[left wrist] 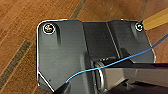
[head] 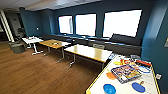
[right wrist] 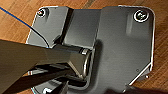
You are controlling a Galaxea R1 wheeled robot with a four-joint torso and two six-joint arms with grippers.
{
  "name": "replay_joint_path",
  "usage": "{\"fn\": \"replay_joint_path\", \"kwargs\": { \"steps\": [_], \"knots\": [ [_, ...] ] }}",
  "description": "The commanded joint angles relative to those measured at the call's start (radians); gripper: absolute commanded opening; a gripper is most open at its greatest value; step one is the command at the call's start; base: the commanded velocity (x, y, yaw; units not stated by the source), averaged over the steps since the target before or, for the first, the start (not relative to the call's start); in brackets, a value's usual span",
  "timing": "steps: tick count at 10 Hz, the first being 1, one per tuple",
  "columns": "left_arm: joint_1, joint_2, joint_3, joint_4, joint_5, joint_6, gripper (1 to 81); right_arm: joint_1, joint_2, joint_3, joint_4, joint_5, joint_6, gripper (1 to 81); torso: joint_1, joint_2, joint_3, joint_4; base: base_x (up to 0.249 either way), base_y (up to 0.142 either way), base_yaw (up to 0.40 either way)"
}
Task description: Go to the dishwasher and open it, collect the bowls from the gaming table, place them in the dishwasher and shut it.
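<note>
The gaming table (head: 100, 79), white-topped with a yellow rim, stands at the lower right of the head view. Bowls lie on it: a deep blue bowl (head: 109, 88) near the front edge, a flat blue one (head: 138, 87) to its right, an orange one (head: 110, 75) further back, and a pale blue-rimmed one (head: 144, 69) toward the far right. A colourful game box (head: 125, 72) lies between them. Both wrist views look down past the robot's dark plate at the wooden floor (left wrist: 20, 22).
Two wood-topped tables (head: 88, 52) (head: 52, 43) and a small white table (head: 32, 40) stand in a row along the window bench (head: 120, 42). A grey seat (head: 17, 47) sits at the left. Brown plank floor (head: 37, 72) spreads across the left and middle.
</note>
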Motion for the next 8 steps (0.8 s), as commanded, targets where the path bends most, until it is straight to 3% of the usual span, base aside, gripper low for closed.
{"fn": "replay_joint_path", "kwargs": {
  "steps": [1,7,8],
  "knots": [
    [-0.059,-0.006,0.000,-0.017,0.050,-0.002,81.1,0.049,0.004,0.006,0.000,-0.049,-0.005,81.1,0.000,0.000,0.000,0.000,0.000,0.000,-0.243],
    [-0.059,-0.014,0.003,-0.026,0.041,-0.002,81.1,0.049,0.006,0.010,0.000,-0.049,-0.005,81.1,0.000,0.000,0.000,0.000,0.000,0.000,-0.341],
    [-0.061,-0.017,0.002,-0.044,0.039,-0.002,81.1,0.044,0.009,0.012,0.000,-0.049,-0.006,81.1,0.000,0.000,0.000,0.000,0.000,0.000,-0.345]
  ]
}}
